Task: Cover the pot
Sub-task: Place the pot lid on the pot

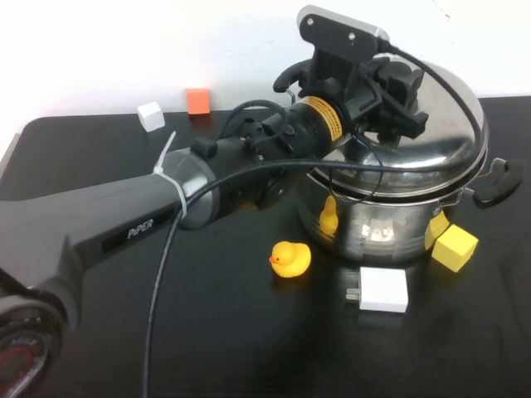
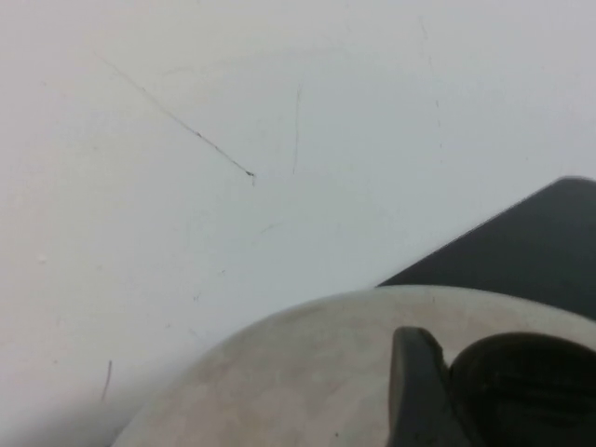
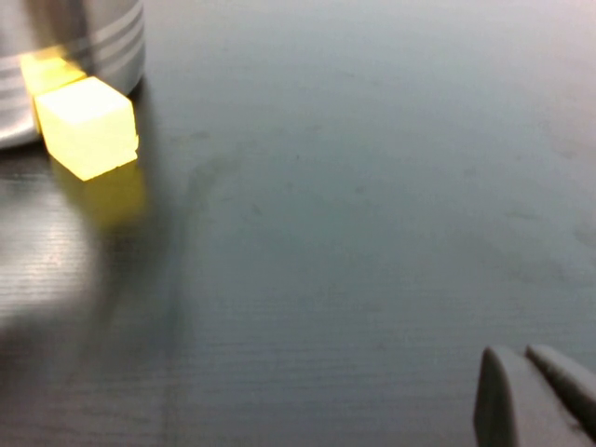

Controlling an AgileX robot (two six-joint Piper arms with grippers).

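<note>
The shiny steel pot [image 1: 382, 220] stands at the right of the black table, and its black side handle [image 1: 498, 182] sticks out to the right. The domed steel lid [image 1: 448, 124] lies over the pot's mouth, slightly tilted. My left gripper [image 1: 397, 99] reaches over from the left and is shut on the lid's black knob [image 2: 521, 391], with one finger [image 2: 414, 391] pressed against it above the dome [image 2: 298, 372]. My right gripper [image 3: 523, 358] is shut and empty, well above bare table right of the pot [image 3: 84, 37]; it is out of the high view.
A yellow cube [image 1: 455, 247] touches the pot's front right and shows in the right wrist view [image 3: 88, 126]. A yellow rubber duck [image 1: 290, 259] and a white charger block [image 1: 383, 290] lie in front. A white cube [image 1: 150, 115] and an orange cube [image 1: 197, 100] sit far left.
</note>
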